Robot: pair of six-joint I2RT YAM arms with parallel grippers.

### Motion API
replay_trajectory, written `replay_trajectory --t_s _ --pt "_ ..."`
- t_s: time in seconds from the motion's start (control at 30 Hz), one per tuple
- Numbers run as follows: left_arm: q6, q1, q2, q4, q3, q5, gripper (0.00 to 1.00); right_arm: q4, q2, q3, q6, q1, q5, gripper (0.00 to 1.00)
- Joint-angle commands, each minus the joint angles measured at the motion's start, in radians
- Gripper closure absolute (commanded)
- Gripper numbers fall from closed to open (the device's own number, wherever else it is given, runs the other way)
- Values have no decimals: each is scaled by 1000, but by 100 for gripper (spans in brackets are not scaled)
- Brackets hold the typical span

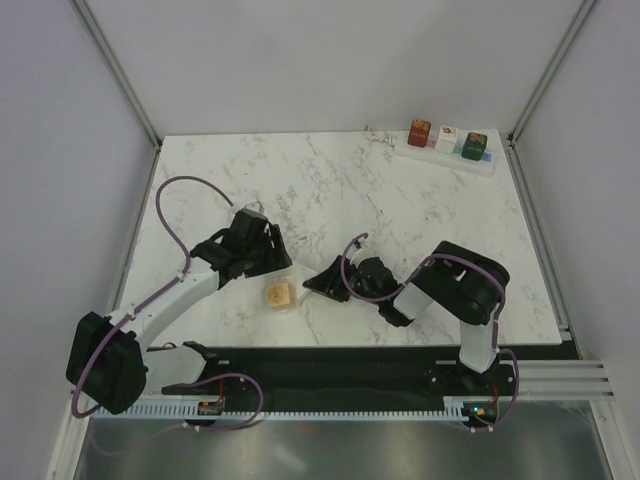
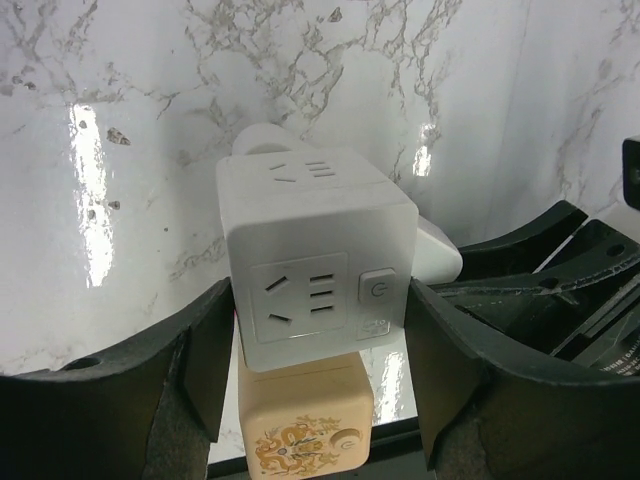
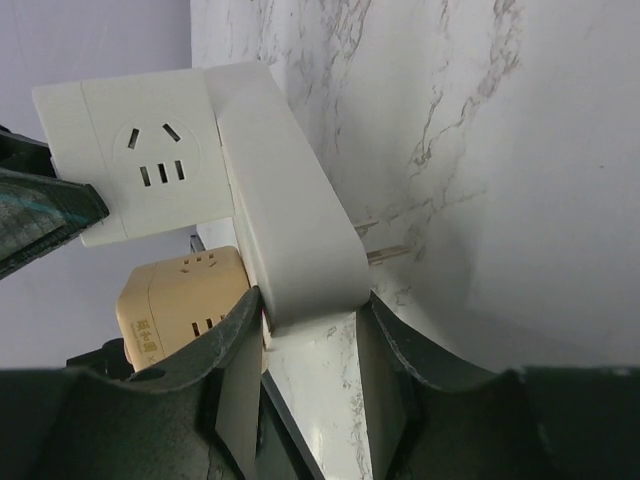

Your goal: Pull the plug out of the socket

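The long white power strip [image 1: 487, 161] lies at the table's far right, carrying three cube plugs: red-brown [image 1: 419, 132], white [image 1: 446, 137] and green [image 1: 474, 146]. Both grippers are far from it, near the front. My left gripper [image 2: 315, 370] [image 1: 268, 256] is shut on a white cube socket [image 2: 315, 250]. A flat white plug piece [image 3: 285, 210] sits flush on that cube's side [image 3: 130, 160], its metal prongs [image 3: 385, 245] pointing away. My right gripper [image 3: 310, 320] [image 1: 326, 282] is shut on the end of that plug piece.
A beige cube with a dragon print [image 1: 280, 294] [image 2: 305, 420] [image 3: 180, 300] is attached to the same white plug piece, just below the held white cube. The black mounting rail [image 1: 340, 365] runs along the table's near edge. Grey walls enclose the table.
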Motion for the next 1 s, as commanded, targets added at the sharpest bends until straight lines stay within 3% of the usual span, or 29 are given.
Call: replay_trajectory --t_s 0.0,0.23,0.27,0.4,0.87,0.97 --pt "-55 -87 6 -118 123 18 98 -171 -34 35 -102 -4 138 100" --pt "-27 -76 43 -147 240 33 98 -265 -74 45 -148 2 189 100" --pt "-33 -43 27 -103 211 145 98 -260 -74 44 -145 2 189 100" --pt "-79 23 -83 77 120 318 98 -199 -46 32 -119 -4 155 100" --pt "-7 24 -74 -154 132 85 98 -153 -87 29 -165 -2 109 100" --pt "5 24 -103 -198 165 41 86 -185 -115 56 -228 18 97 100"
